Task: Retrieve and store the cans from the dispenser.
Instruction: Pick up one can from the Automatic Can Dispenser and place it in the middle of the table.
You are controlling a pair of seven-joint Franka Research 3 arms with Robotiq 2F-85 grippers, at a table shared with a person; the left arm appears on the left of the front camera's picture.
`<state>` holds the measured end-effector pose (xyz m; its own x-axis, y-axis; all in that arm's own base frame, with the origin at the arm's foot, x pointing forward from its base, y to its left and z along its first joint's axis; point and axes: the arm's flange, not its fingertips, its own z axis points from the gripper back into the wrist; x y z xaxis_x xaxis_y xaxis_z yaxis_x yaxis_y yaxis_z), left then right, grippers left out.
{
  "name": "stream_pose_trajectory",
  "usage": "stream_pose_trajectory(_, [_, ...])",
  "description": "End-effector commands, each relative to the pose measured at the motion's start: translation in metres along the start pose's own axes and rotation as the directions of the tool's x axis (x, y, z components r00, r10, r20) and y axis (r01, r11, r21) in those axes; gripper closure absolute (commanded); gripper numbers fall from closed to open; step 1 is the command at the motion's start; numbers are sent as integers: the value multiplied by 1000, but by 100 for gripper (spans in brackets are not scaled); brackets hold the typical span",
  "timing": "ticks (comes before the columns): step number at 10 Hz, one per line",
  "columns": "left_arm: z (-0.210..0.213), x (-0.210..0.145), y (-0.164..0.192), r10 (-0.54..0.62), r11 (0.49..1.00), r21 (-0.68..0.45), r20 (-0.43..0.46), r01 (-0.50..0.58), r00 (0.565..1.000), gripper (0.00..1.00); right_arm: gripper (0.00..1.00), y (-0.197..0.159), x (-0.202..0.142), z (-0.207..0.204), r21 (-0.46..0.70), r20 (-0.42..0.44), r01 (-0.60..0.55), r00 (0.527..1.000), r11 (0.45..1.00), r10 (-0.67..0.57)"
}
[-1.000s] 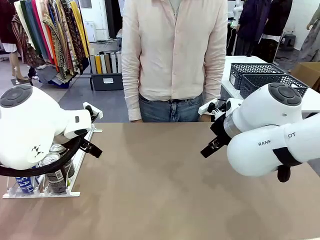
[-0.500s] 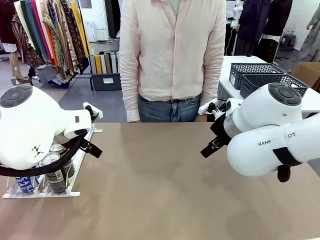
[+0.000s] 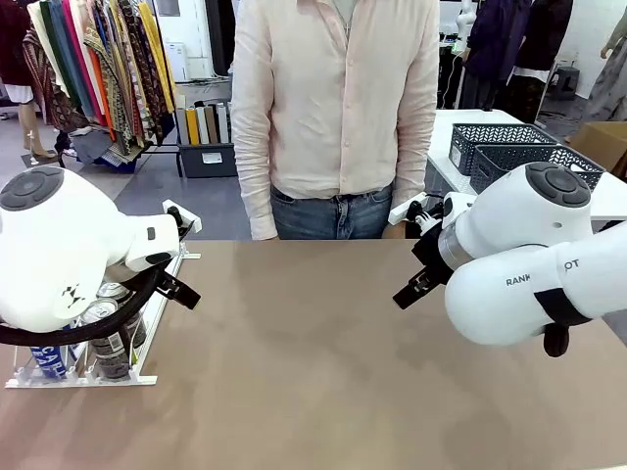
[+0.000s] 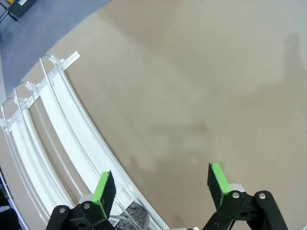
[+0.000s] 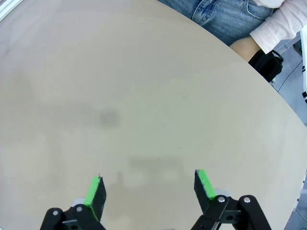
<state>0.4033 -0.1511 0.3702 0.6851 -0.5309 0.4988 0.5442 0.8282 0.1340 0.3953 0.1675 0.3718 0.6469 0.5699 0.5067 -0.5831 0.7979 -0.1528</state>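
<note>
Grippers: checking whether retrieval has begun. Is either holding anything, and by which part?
Nothing is held. The left gripper and right gripper are both open with empty jaws; the cans sit in the dispenser.

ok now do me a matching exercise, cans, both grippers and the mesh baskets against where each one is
1 cans
2 left gripper
3 right gripper
4 mesh baskets

a on the white side table at the back
b open, over bare table
c at the near end of the dispenser
d open, beside the dispenser's rails

Pairs: 1-c, 2-d, 3-b, 4-a
</note>
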Motion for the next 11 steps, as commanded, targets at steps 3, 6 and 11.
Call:
stream_pose_trajectory(3, [24,1,10,20,974,-222,-66,-34,998,0,0,-13,-6,21,208,-50,73,997,975,-64])
stream_pose_trajectory(6, [97,12,51,202,748,-529,-395,-402,896,0,0,-80,-42,107,579,-215,549,816,603,-536])
stream_pose_trajectory(11, [181,-71,210,625,330,-786,-232,-522,745,0,0,-170,-162,197,805,-119,529,585,267,-802])
